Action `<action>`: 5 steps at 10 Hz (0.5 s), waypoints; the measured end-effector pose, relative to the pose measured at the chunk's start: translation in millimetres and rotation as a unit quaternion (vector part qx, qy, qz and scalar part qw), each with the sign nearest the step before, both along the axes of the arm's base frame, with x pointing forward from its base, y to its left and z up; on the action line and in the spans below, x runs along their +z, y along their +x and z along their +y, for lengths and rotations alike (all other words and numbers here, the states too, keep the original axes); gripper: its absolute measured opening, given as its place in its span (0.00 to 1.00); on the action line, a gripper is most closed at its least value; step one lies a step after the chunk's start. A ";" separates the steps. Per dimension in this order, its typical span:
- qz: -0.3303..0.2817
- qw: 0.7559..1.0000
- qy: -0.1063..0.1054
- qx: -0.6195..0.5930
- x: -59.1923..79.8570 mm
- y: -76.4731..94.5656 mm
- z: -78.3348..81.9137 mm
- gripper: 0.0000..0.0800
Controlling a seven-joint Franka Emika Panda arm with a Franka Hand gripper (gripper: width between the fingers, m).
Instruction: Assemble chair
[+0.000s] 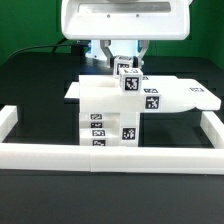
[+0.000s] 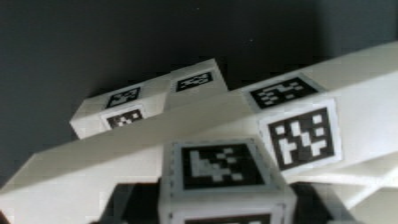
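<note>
Chair parts, small white plastic blocks w/ square black-and-white marker tags, sit stacked against the long low white border rail: flat plate on top, blocky legs under it. Gripper hangs right over the stack, fingers pinching a small tagged white block, which sits between the pads, directly below the wrist. Plate lies just beyond/under the fingertips, long axis running across the finger line. Wrist view shows a tagged bar and another block behind; exterior view shows the stack layout instead. Next move prob. a twist of the held block.
</note>
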State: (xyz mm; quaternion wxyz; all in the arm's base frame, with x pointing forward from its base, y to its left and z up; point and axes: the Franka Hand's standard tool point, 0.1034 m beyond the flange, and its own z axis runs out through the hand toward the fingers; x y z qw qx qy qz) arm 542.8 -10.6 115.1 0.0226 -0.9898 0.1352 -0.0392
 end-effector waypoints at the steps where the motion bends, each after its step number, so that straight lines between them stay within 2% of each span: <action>1: 0.002 0.997 0.005 -0.082 -0.2 -0.1 2.3 0.35; 5: 0.006 0.961 0.029 -0.276 -0.6 1.2 -2.0 0.36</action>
